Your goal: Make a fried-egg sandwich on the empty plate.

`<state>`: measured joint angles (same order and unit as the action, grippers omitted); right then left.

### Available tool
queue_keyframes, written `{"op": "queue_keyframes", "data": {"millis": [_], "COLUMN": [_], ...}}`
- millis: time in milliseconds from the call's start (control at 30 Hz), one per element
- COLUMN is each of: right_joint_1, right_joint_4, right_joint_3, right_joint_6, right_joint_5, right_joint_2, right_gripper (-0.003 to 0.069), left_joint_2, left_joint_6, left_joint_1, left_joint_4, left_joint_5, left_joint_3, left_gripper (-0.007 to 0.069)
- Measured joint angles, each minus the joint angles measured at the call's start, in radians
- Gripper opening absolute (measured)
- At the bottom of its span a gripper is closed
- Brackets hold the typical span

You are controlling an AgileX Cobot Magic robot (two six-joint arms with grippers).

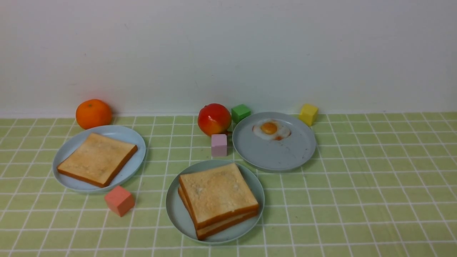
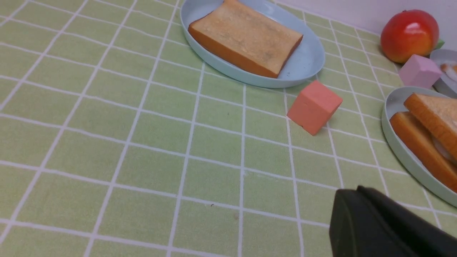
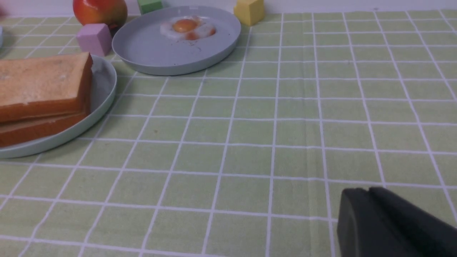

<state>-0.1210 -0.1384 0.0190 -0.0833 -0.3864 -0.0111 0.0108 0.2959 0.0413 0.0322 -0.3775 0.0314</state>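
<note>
Left wrist view catches the left gripper [image 2: 353, 200] close to the camera, over bare green-checked desk [image 1: 357, 196]. Its dark jaws are pressed together with nothing between them. The right wrist view shows the right gripper [image 3: 360, 200] the same way, low over the cloth and clear of every object. Whether its jaws are parted or clenched I cannot tell, but nothing sits in them.

Nearest on the desk, in the middle, is the empty plate [image 1: 173, 210], which is no longer empty. It carries the fried-egg sandwich [image 1: 217, 194], two toast slices stacked slightly askew. The left wrist view shows a white sliver [image 2: 442, 149] between them, which I take for egg. Just to its left a salmon cube [image 1: 119, 200] stands on the cloth.

Farther back, a lone toast slice [image 1: 97, 159] lies on the left blue-grey plate [image 1: 139, 150]. A pink cube [image 1: 219, 144] stands just beside the right blue-grey plate [image 1: 278, 153], which holds a spare fried egg [image 1: 271, 130]. Along the wall are an orange [image 1: 93, 113], an apple [image 1: 214, 119], a green cube [image 1: 240, 112] and a yellow cube [image 1: 308, 114].

By my reading the stacking is done and this is the closing step. The next move calls only for both arms to stay clear of the plate, or at most a light nudge to square the top slice without sliding the egg out.

No brand, label or writing can be read anywhere.
</note>
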Motion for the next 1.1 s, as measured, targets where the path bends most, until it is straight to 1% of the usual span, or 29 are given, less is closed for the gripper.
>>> {"op": "queue_keyframes", "data": {"millis": [1100], "right_joint_1": [0.0], "right_joint_4": [0.001], "right_joint_3": [0.0], "right_joint_6": [0.0], "right_joint_5": [0.0], "right_joint_2": [0.0], "right_gripper": [0.0082], "left_joint_2": [0.0], "left_joint_6": [0.0], "left_joint_1": [0.0], "left_joint_4": [-0.001], "left_joint_5": [0.0], "left_joint_3": [0.0], "left_gripper": [-0.0006]}}
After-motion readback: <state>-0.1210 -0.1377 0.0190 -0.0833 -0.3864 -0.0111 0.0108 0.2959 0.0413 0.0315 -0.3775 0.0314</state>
